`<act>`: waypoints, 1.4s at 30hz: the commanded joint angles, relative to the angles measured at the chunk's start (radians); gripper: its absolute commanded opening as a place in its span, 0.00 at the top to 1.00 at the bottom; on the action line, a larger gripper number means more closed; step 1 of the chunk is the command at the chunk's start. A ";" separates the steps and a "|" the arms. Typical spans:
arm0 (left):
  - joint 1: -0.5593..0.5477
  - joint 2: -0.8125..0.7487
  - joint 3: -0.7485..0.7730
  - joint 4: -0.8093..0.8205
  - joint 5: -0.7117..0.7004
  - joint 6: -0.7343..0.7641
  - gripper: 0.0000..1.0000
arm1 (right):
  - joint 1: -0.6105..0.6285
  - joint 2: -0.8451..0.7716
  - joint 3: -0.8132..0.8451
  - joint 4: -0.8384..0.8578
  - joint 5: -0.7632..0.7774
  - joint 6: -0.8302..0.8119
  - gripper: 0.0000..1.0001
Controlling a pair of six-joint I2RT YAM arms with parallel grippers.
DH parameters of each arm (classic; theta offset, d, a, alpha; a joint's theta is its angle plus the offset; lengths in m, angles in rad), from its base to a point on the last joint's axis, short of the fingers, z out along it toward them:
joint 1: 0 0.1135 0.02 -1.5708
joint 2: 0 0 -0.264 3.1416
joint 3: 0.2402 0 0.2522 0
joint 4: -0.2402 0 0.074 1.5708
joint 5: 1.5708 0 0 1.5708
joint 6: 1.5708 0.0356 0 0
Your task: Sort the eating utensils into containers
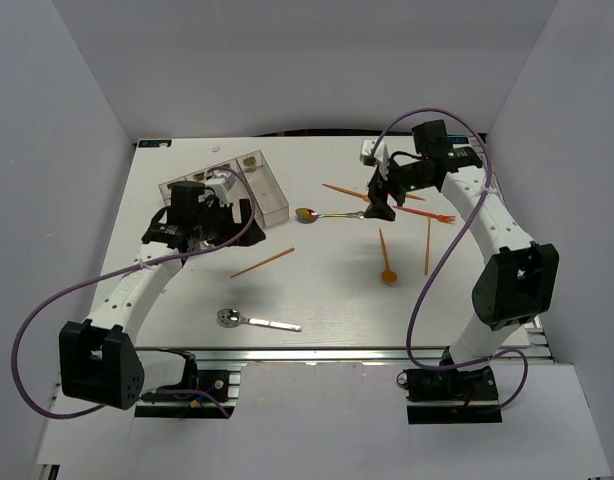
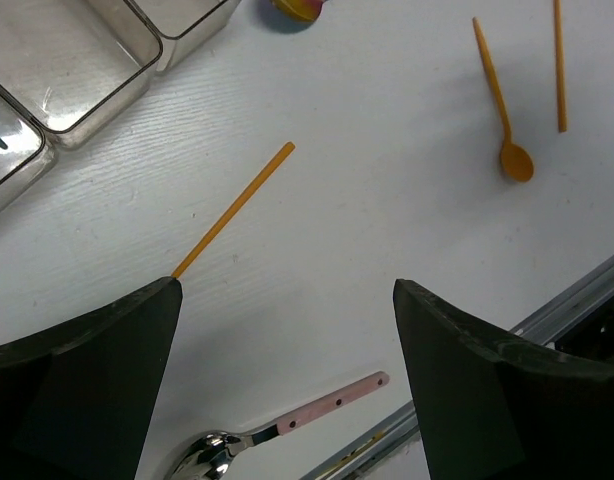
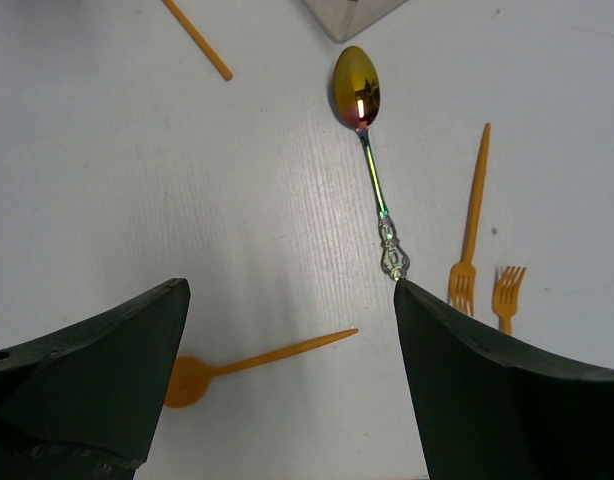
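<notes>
Counter (image 1: pixel 327 290) has plenty of bare room mid-way, with walls only at the edges. The containers (image 1: pixel 270 195) sit far-left, right by my left claw (image 2: pixel 287 340), which is spread and holding nothing. My right claw (image 3: pixel 287 345) is spread too, above the handle end of the rainbow spoon (image 3: pixel 374 175). I'd centre on its thin shaft, drop straight, and avoid the 2 orange forks (image 3: pixel 475 200).

Clear containers (image 1: pixel 272 200) back-left; iridescent spoon (image 1: pixel 309 214) just beside; orange utensils (image 1: pixel 388 275) scattered.
</notes>
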 commanded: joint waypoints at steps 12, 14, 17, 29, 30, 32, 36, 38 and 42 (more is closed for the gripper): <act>-0.145 0.119 0.086 -0.059 -0.221 0.130 0.02 | -0.001 -0.066 0.033 0.046 -0.032 0.053 0.11; -0.194 0.136 0.090 -0.069 -0.230 0.195 0.02 | -0.003 -0.037 0.056 -0.024 -0.080 -0.006 0.11; -0.254 0.171 0.095 -0.090 -0.257 0.282 0.02 | -0.003 -0.058 0.017 -0.012 -0.101 -0.020 0.11; -0.300 0.300 0.164 -0.099 -0.256 0.391 0.03 | -0.001 -0.064 -0.038 -0.001 -0.086 -0.040 0.11; -0.302 0.308 0.173 -0.098 -0.250 0.396 0.04 | -0.003 -0.066 -0.040 0.001 -0.083 -0.040 0.11; -0.302 0.326 0.181 -0.098 -0.247 0.391 0.04 | -0.004 -0.064 -0.046 0.002 -0.080 -0.040 0.11; -0.305 0.354 0.190 -0.098 -0.238 0.427 0.05 | -0.003 -0.064 -0.058 0.005 -0.078 -0.041 0.11; -0.303 0.372 0.193 -0.098 -0.233 0.433 0.06 | -0.004 -0.064 -0.066 0.005 -0.078 -0.044 0.11; -0.305 0.391 0.202 -0.099 -0.233 0.453 0.07 | -0.006 -0.066 -0.072 0.007 -0.077 -0.046 0.11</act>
